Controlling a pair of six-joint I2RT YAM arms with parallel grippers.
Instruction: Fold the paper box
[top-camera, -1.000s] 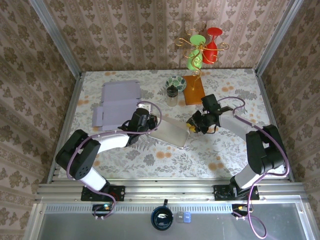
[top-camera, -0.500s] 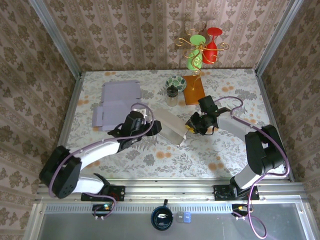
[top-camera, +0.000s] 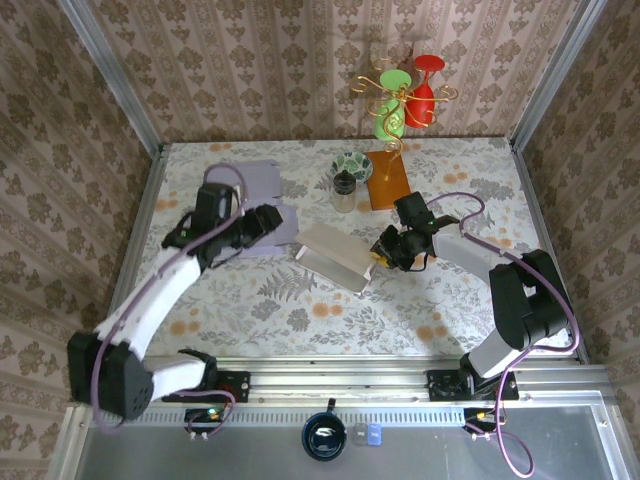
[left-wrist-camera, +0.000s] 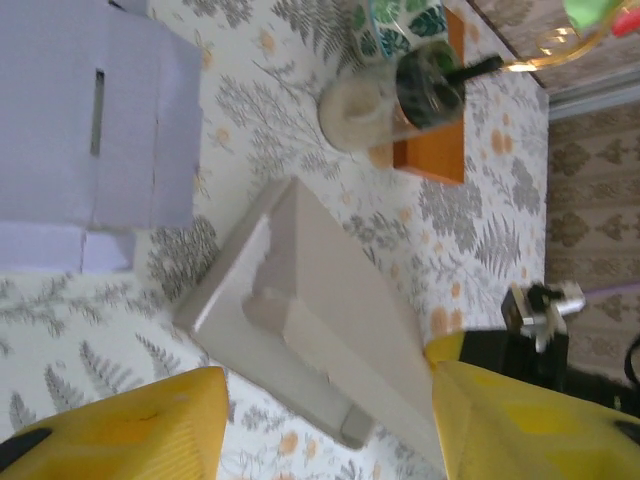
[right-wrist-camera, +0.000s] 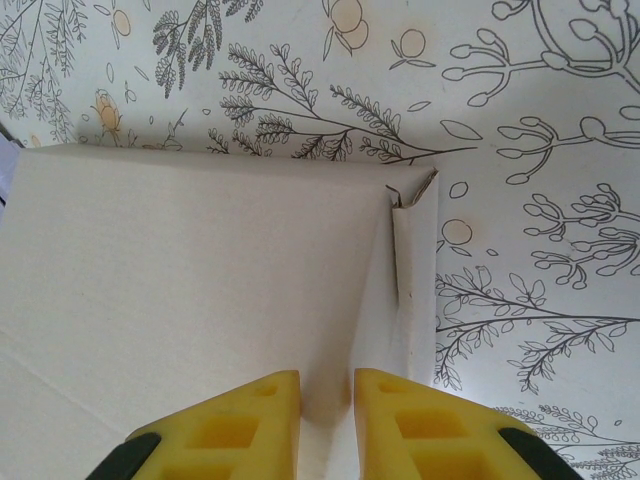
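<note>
- The box (top-camera: 333, 256) lies mid-table, half folded, with its walls partly raised. The right gripper (top-camera: 383, 254) has its fingers narrow and pinches the box's right edge.
- The left gripper (top-camera: 265, 222) hangs apart from the box, over the purple sheets (top-camera: 240, 190). Its fingers are wide and hold nothing.
- We hold the box by one thin pinch only. A push on any flap could pivot it about that point or slide it across the table (top-camera: 300, 315).
- The card between the right fingers is a single wall. We judge that a hard pull could slip it free, or crease it off the fold line.
- A small tab (right-wrist-camera: 412, 195) stands loose at the corner. It could catch or buckle if the wall is pressed inward carelessly.
- If the left gripper comes in low, it could snag the purple sheets and drag them into the box.
- The jar (top-camera: 343, 192) stands near, behind the box. A shove that way could topple it.
</note>
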